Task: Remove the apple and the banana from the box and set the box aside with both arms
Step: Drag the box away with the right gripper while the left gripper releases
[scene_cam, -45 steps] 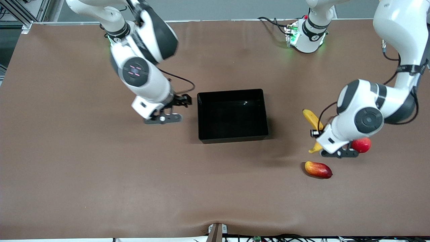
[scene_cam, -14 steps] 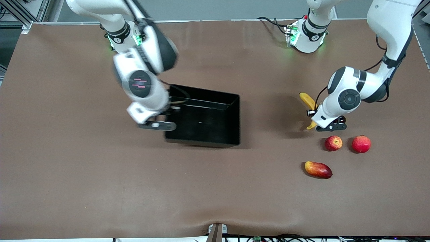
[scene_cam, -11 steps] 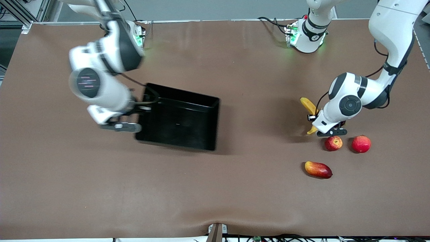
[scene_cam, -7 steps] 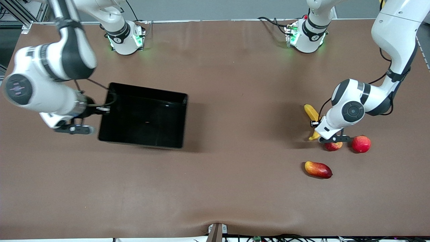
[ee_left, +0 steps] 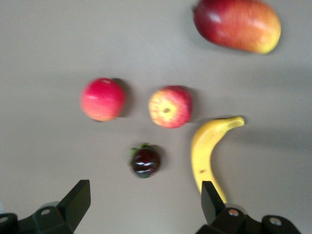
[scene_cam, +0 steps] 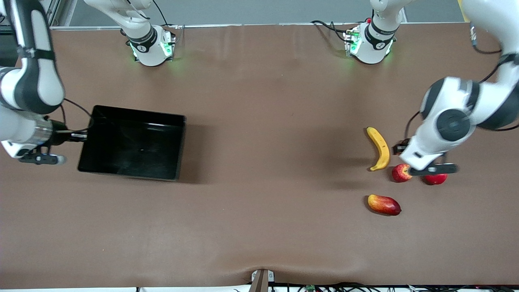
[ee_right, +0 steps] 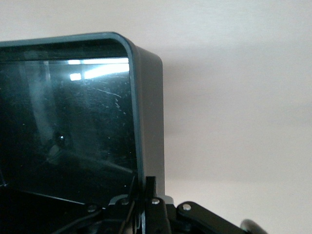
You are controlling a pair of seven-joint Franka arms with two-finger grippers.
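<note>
The black box (scene_cam: 134, 142) is toward the right arm's end of the table. My right gripper (scene_cam: 76, 136) is shut on the box's end wall, and the right wrist view shows the fingers (ee_right: 152, 187) pinching that wall (ee_right: 146, 112). The yellow banana (scene_cam: 380, 148) lies free on the table beside the small red-yellow apple (scene_cam: 400, 173). My left gripper (scene_cam: 430, 168) is open and empty, up over the apple and the larger red fruit. In the left wrist view the gripper (ee_left: 145, 200) is above the banana (ee_left: 207, 156) and apple (ee_left: 169, 107).
The larger red round fruit (scene_cam: 436, 179) lies beside the apple, partly under the left hand. The mango (scene_cam: 384, 205) lies nearer the front camera. A small dark red fruit (ee_left: 145, 162) shows only in the left wrist view.
My right arm has pulled the box toward the right arm's end of the table. My left gripper has let go of the banana, which now lies on the table, and has moved over the red fruits.
</note>
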